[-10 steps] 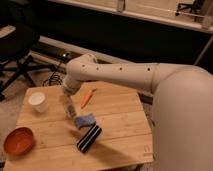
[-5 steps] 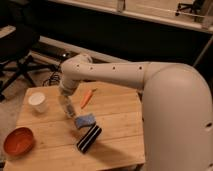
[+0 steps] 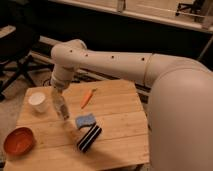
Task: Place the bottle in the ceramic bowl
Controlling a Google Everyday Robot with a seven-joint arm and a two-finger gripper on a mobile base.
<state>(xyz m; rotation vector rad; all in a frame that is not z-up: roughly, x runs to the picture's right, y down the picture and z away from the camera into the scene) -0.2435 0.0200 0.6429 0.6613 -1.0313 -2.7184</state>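
My gripper (image 3: 57, 94) hangs from the white arm above the left half of the wooden table (image 3: 120, 150). It is shut on the top of the bottle (image 3: 61, 108), a small clear bottle that hangs slightly tilted just above the tabletop. The ceramic bowl (image 3: 19, 141), orange-red and shallow, sits at the table's front left corner, below and to the left of the bottle. The bottle is right next to the white cup (image 3: 39, 101).
An orange carrot (image 3: 88, 97) lies mid-table. A blue sponge (image 3: 85, 120) and a black striped object (image 3: 89, 137) lie right of the bottle. An office chair (image 3: 17, 55) stands beyond the table's left side.
The gripper has carried the bottle to the left, away from the sponge and toward the white cup. The other things on the table have not moved.
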